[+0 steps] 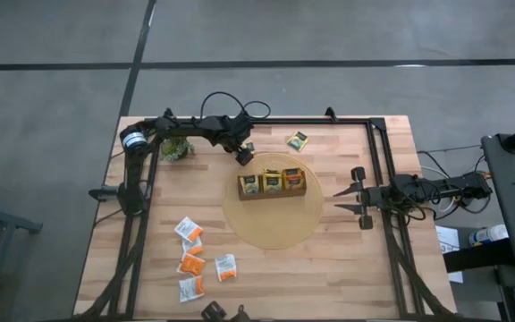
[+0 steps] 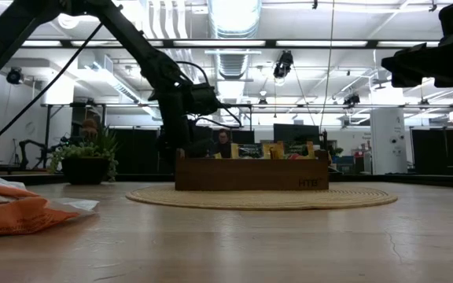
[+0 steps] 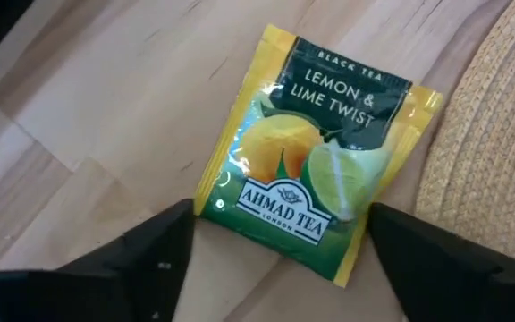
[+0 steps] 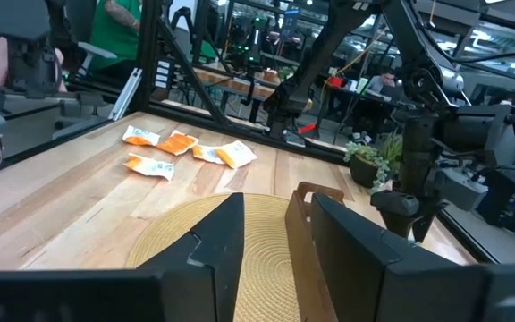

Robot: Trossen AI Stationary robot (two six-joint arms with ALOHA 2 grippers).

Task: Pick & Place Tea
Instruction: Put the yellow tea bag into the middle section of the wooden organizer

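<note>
A yellow and dark green tea sachet [image 3: 316, 152] lies flat on the wood, beside the woven mat's rim [image 3: 490, 134]. My left gripper [image 3: 280, 255] is open and points down over it, one finger on each side, not touching. In the high view that gripper [image 1: 244, 155] covers this sachet at the mat's far-left edge. Another yellow sachet [image 1: 297, 139] lies past the mat's far edge. Yellow sachets stand in the wooden tray [image 1: 272, 183]. Orange and white sachets [image 1: 199, 259] lie near the front left. My right gripper [image 1: 340, 202] is open, level at the mat's right edge.
The tray [image 2: 250, 173] sits on a round woven mat [image 1: 271, 228]. A small potted plant [image 1: 175, 148] stands at the far left, close to my left arm. Black frame rails [image 1: 378, 156] run along the table's sides. Bare wood lies at the front right.
</note>
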